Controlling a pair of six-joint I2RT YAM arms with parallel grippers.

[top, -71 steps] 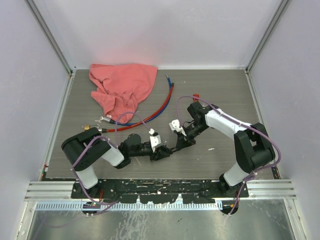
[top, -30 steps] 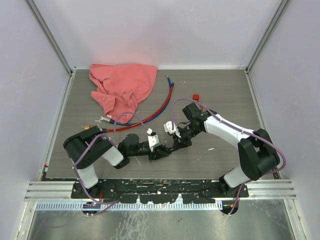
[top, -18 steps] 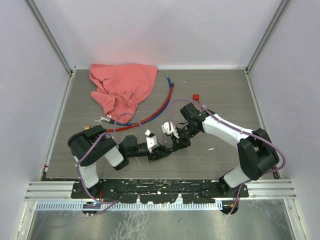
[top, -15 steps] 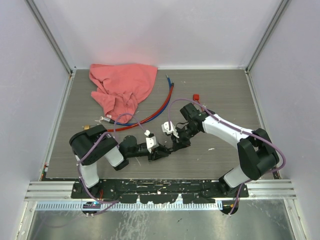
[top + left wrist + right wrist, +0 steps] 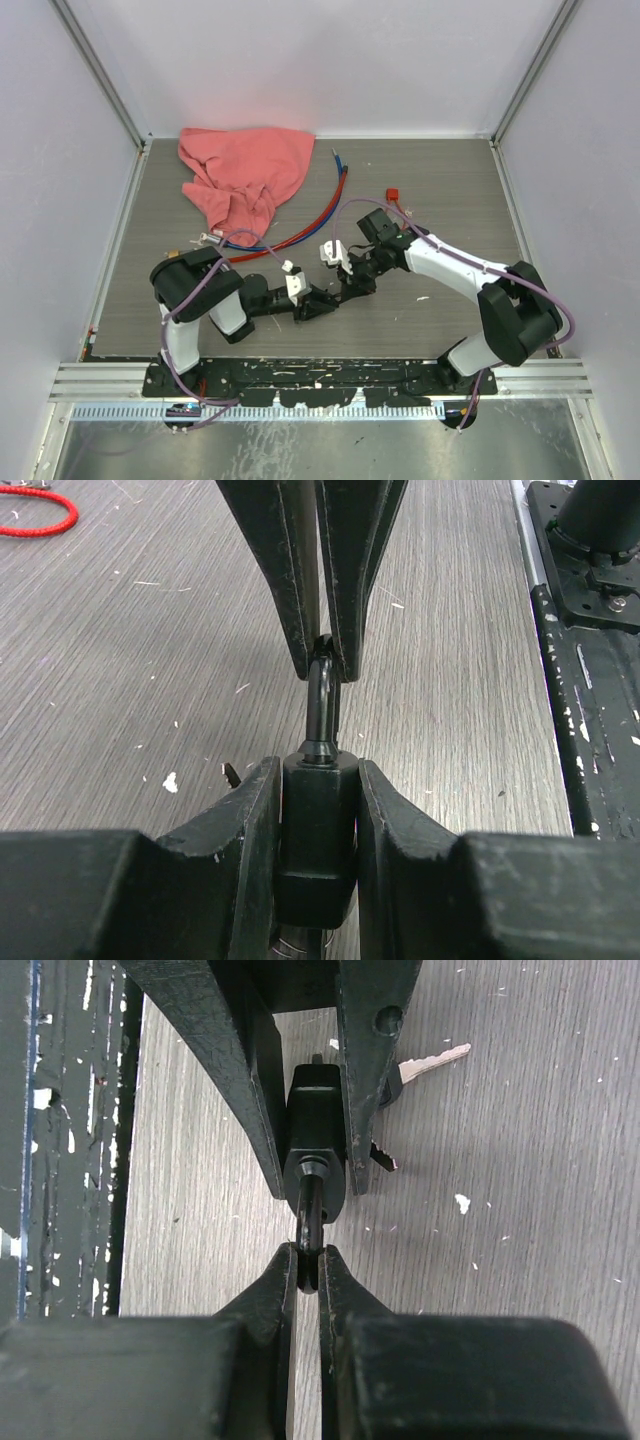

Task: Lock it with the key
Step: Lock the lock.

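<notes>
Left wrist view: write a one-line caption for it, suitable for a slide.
Left gripper clamps the black padlock body while the right gripper pinches its shackle.

Matt black padlock (image 5: 318, 830), wood-grain tabletop (image 5: 130, 670)

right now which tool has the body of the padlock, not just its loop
The left tool: it clamps the body of the padlock on both sides. The right tool only pinches the thin loop sticking out of it.
</notes>
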